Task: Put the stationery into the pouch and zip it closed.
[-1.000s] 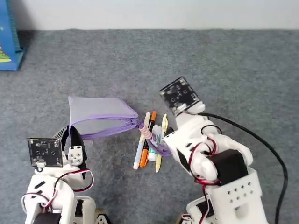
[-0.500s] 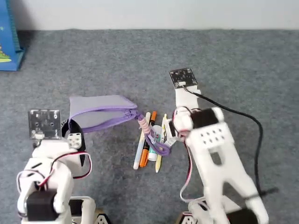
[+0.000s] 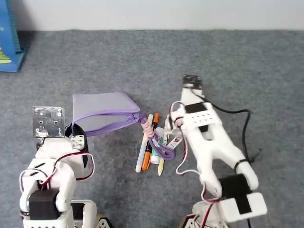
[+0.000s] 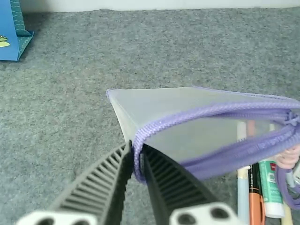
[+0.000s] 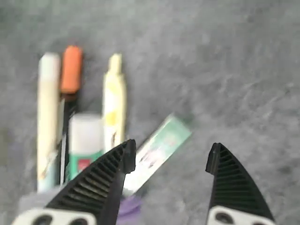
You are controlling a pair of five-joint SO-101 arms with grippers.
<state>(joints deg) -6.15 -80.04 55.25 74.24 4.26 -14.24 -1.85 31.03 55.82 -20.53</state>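
A lilac translucent pouch (image 3: 102,113) lies with its zipper open, and its purple strap loops over the stationery. My left gripper (image 4: 136,161) is shut on the zipper edge at the pouch's (image 4: 187,117) left end, also seen from above (image 3: 76,130). Right of the pouch's mouth lie a white pen (image 3: 144,142), an orange marker (image 3: 151,137), a glue stick (image 5: 86,139), a yellow pen (image 5: 114,101) and a small green-and-white eraser (image 5: 157,147). My right gripper (image 5: 171,157) hangs open just above the eraser, holding nothing. The right arm (image 3: 199,123) covers part of the yellow pen.
Grey carpet covers the whole work surface. A blue box (image 3: 8,42) stands at the far left edge by the white wall. Open carpet stretches behind and to the right of the stationery.
The right arm has straightened and stretched forward over the stationery, its wrist turning to point down. The left arm has barely moved, still holding the pouch's end.
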